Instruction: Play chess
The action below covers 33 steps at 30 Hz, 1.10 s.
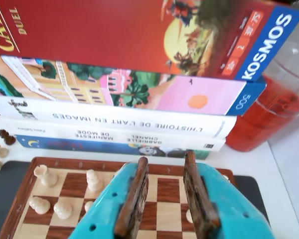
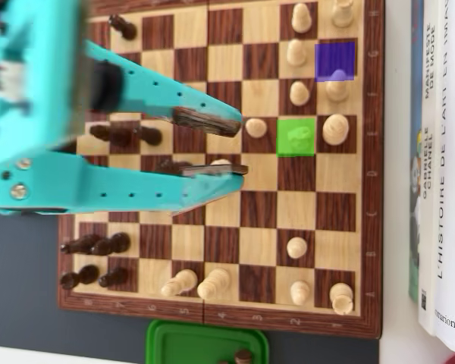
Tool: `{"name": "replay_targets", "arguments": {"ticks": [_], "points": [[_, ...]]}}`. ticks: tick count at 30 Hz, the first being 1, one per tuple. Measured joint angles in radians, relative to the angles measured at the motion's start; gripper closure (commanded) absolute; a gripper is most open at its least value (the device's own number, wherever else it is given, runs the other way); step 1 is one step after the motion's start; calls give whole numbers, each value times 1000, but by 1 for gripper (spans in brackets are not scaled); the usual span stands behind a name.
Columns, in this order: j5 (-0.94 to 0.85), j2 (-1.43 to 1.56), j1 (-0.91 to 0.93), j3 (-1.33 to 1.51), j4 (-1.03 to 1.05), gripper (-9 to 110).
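The wooden chessboard (image 2: 368, 189) fills the overhead view, with dark pieces (image 2: 125, 135) on its left side and white pieces (image 2: 335, 129) on its right. One square is tinted green (image 2: 296, 136) with a piece on it, and another is tinted purple (image 2: 334, 61). My turquoise gripper (image 2: 241, 146) reaches in from the left and hovers open over the board's middle, nothing between its brown pads (image 2: 205, 121). A white pawn (image 2: 255, 127) stands just past the upper fingertip. In the wrist view the gripper (image 1: 166, 158) is open over empty squares, with white pieces (image 1: 45, 175) to its left.
A stack of books and game boxes (image 1: 114, 124) lies beyond the board's far edge, and shows at the right of the overhead view (image 2: 440, 189). A red container (image 1: 269, 114) stands beside the stack. Loose pieces (image 1: 5, 137) sit off the board. A green tray (image 2: 174, 341) holds dark pieces.
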Motion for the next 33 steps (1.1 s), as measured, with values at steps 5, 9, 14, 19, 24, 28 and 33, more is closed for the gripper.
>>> {"name": "replay_targets", "arguments": {"ticks": [5,9,14,19,24,28,33], "points": [[0,104,0,137,-212,89],[0,212,0,250,-353,89],[0,365,0,376,-457,89],[0,531,3,514,-561,89],[0,670,3,669,-733,89],[0,756,3,761,-881,89],[0,839,3,841,-1051,89]]}}
